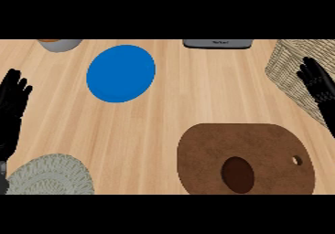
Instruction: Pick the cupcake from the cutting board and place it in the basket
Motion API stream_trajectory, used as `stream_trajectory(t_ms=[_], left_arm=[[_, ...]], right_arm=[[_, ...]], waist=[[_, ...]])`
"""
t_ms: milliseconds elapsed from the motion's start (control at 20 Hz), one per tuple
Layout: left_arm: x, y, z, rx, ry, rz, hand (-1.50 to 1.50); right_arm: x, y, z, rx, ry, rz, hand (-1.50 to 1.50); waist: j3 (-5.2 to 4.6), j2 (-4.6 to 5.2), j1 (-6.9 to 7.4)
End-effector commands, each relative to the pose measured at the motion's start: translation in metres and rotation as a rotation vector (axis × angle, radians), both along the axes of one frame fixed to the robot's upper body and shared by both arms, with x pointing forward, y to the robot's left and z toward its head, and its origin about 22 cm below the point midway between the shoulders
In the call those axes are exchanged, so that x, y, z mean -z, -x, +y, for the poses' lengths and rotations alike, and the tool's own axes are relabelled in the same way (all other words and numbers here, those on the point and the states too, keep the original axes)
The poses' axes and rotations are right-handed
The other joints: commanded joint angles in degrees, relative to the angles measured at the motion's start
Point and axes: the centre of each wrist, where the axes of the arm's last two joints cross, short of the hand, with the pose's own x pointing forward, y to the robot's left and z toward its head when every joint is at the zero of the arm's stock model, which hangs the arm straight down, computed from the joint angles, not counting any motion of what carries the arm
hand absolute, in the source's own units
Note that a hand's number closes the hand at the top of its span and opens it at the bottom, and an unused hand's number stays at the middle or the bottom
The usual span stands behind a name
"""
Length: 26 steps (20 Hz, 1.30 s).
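Down near the view's lower right, the cupcake (237, 173) sits on the brown cutting board (265, 141) (it shows only as a dark oval from above), well apart from the wicker basket (292, 68) at the right edge. Both hands hold nothing, fingers straight: the left hand (9, 109) rests at the left edge above a woven mat (52, 176), the right hand (322, 93) lies over the basket's side. A blue plate (121, 73) lies on the wooden counter (136, 132) further back.

From my remote station I count: one brown cutting board (255, 151), one dark cupcake (237, 173) on it, one wicker basket (299, 73), one blue plate (121, 73), one woven mat (52, 176), two black hands (11, 107) (322, 91).
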Motion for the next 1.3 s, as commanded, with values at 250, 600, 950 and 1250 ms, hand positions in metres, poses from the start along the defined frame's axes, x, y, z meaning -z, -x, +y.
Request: stream_trajectory(t_ms=[250,600,950,1250], left_arm=[[0.021,-0.016,-0.006,0.101,-0.012,0.154,0.00],[0.037,-0.015,-0.002,0.115,0.057,0.256,0.00],[0.063,-0.029,-0.003,0.108,0.054,0.263,0.00],[0.054,-0.022,0.007,0.116,0.051,0.273,0.00]], right_arm=[[-0.022,-0.050,0.057,-0.565,-0.480,-0.192,1.50],[0.021,0.032,0.156,-0.867,-0.048,-0.407,-1.50],[-0.028,0.087,0.170,-0.723,0.131,-0.265,-1.50],[-0.088,0.074,0.142,-0.499,0.665,-0.249,-1.50]], waist=[[0.78,0.60,0.81],[0.55,-1.18,-1.39],[0.38,-1.30,-2.04],[0.15,-1.98,-2.06]])
